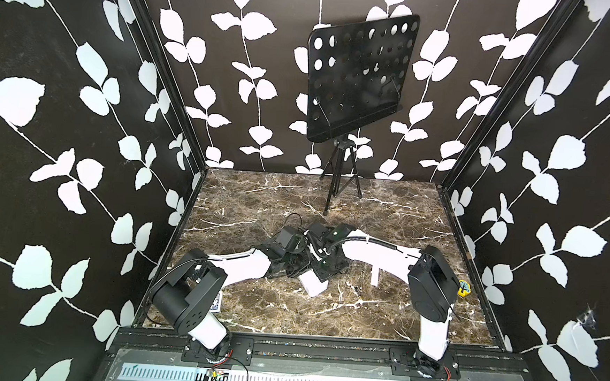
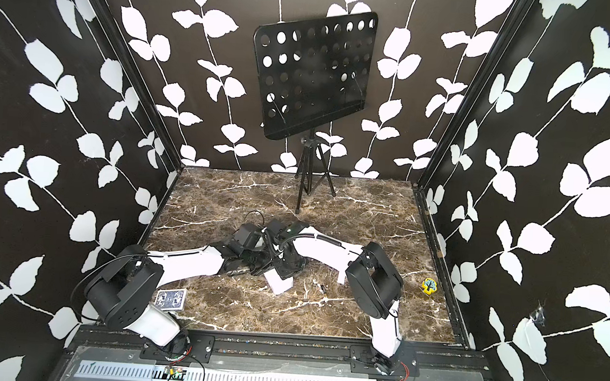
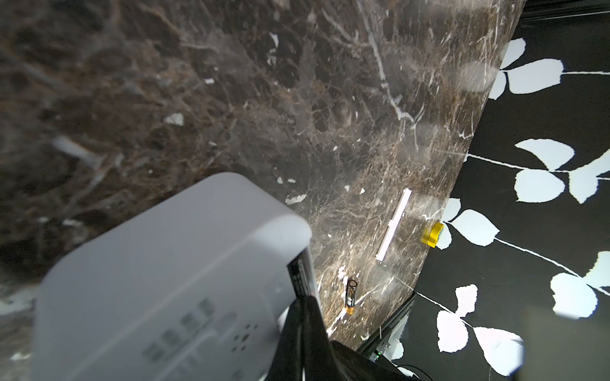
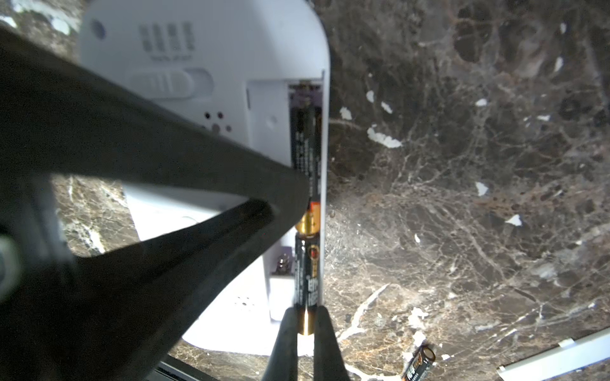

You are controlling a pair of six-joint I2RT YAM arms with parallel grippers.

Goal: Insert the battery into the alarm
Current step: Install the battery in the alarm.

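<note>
In both top views the arms meet over the white alarm (image 1: 313, 285) (image 2: 280, 282) mid-worktop (image 1: 385, 211), with marble all round and the hands hidden. The left wrist view adds a loose battery (image 3: 351, 297) and a cover strip (image 3: 394, 227) beyond the alarm, near the worktop's edge. The right wrist view shows both hands. The left hand's closed fingertips press on a battery in the alarm, and the right hand (image 4: 307, 318) pinches the gold end of another battery (image 4: 308, 273) lying along the open slot.

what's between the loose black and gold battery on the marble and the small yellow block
A thin white plastic strip lies flat between the loose battery and the yellow block, touching neither, seen in the left wrist view.
</note>
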